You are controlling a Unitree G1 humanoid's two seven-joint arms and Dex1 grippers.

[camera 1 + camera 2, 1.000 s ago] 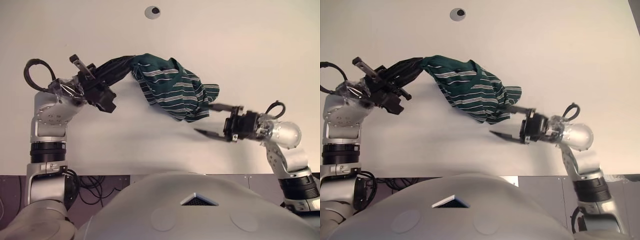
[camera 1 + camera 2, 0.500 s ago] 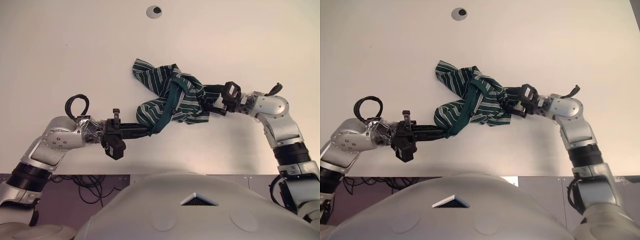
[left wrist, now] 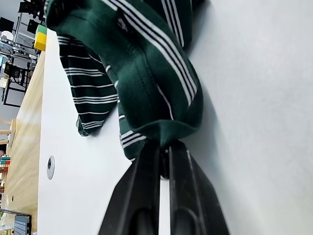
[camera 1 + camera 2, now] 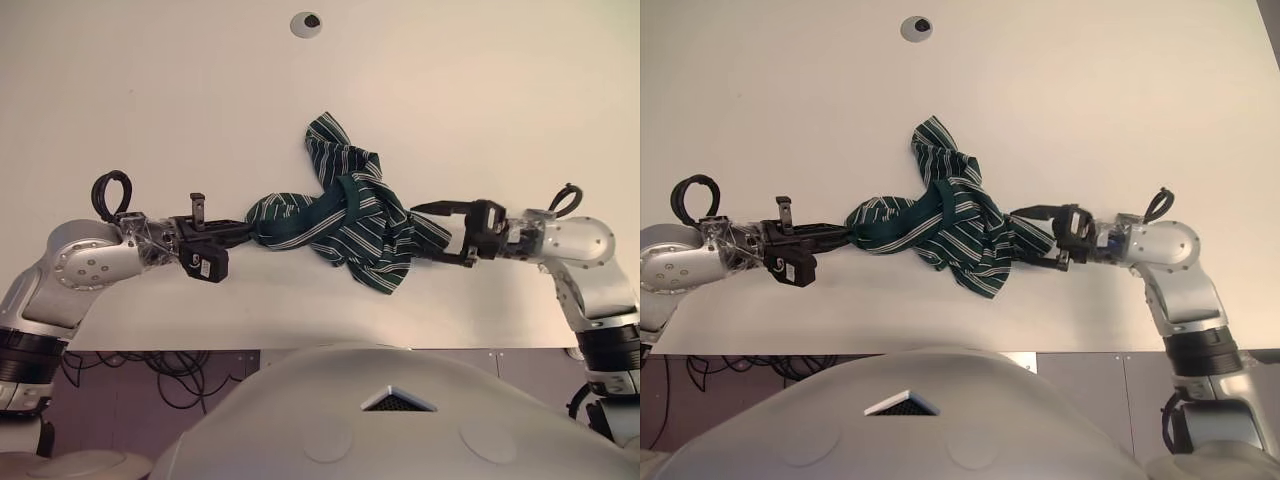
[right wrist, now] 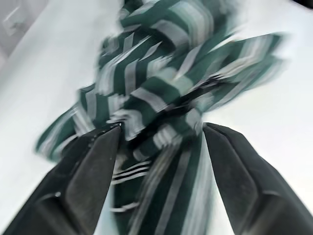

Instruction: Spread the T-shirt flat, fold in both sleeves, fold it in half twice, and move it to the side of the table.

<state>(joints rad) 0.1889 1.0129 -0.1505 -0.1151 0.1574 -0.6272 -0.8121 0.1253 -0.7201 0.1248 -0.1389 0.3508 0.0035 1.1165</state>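
1. We've got the T-shirt [image 4: 345, 215] lying bunched on the smooth white counter [image 4: 150, 100], strung out between the two sets of jaws.
2. It's soft knit, dark green, with thin white stripes, and it's twisted over itself into loops and creases.
3. Left jaws: the slim black fingers [image 3: 188, 196] are pressed together, pinching a rolled fold of the cloth. The stitched hem curls right over their tips.
4. From that pinch the fabric runs as a narrow, rope-like band to the main heap, which sits closer to the right jaws.
5. Right jaws: spread wide, the broad dark fingers [image 5: 93, 171] flank the heap's edge. Striped cloth sits in the gap between them, and we can't tell whether either pad touches it.
6. Across the middle of the heap a green band, with thin white stripes, loops around like a knot.
7. One crumpled lobe pokes out beyond both jaws toward the far side, and a pointed flap drops toward the near edge.
8. Well beyond the shirt, a small round grommet [image 4: 306, 23] is set into the counter.
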